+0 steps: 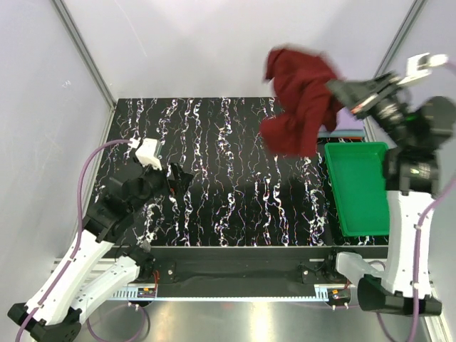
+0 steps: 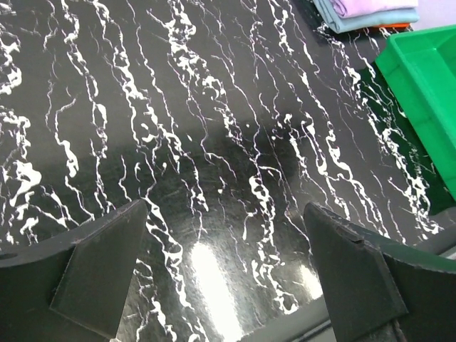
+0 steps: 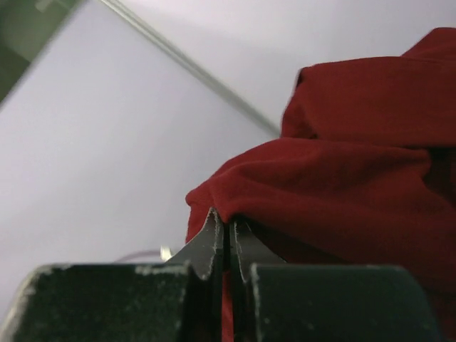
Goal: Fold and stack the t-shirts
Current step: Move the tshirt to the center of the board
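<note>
Marbled table (image 1: pixel 228 171) stretches open from my left claw (image 1: pixel 177 178), gaping wide at centre-left, to the green tray (image 1: pixel 333 189) at right edge. Upper right, my right claw (image 1: pixel 343 91) pinches the maroon t-shirt (image 1: pixel 299 100), hanging aloft.

The dark red t-shirt (image 1: pixel 299 100) is hanging as soft, matt cloth, creasing loosely. The surface (image 1: pixel 228 178) is showing a glossy black finish veined with white and is throwing back glare. The green tray (image 1: pixel 356 185) is looking like smooth, shiny plastic. The folded lavender t-shirt (image 2: pixel 374 6) and grey-blue t-shirt (image 2: pixel 356 21) are lying as matt cloth. The left tool (image 2: pixel 224 214) is showing matt black, faintly grainy fingers (image 2: pixel 100 271).
</note>
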Controlling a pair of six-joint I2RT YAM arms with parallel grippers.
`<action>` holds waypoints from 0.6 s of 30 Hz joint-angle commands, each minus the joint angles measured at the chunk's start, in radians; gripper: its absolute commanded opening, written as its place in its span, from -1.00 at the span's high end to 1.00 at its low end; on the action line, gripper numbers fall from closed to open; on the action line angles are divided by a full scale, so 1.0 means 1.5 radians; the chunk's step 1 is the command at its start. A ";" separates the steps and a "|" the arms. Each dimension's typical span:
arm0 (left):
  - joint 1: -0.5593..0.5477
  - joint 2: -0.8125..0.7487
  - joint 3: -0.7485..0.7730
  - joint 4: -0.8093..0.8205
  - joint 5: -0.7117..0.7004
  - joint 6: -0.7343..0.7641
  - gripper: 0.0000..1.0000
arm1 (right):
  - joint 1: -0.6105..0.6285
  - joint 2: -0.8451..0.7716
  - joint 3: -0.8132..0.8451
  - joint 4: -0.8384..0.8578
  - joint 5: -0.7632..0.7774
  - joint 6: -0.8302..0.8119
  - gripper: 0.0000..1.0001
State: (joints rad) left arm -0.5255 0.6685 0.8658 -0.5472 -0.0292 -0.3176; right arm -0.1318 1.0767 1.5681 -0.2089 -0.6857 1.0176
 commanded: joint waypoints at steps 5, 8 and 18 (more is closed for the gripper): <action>0.009 -0.006 0.041 -0.091 -0.080 -0.090 -0.98 | 0.243 0.077 -0.408 0.024 0.062 -0.047 0.76; 0.034 -0.006 0.029 -0.101 -0.070 -0.109 -0.97 | 0.319 0.143 -0.487 0.009 0.106 -0.082 0.39; 0.134 0.114 -0.013 0.036 0.127 -0.180 -0.91 | 0.325 0.161 -0.385 -0.186 0.345 -0.242 -0.18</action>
State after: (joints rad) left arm -0.3660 0.7681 0.8574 -0.6258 0.0437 -0.5312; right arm 0.3588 1.3304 0.8532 -0.3923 -0.4301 0.7803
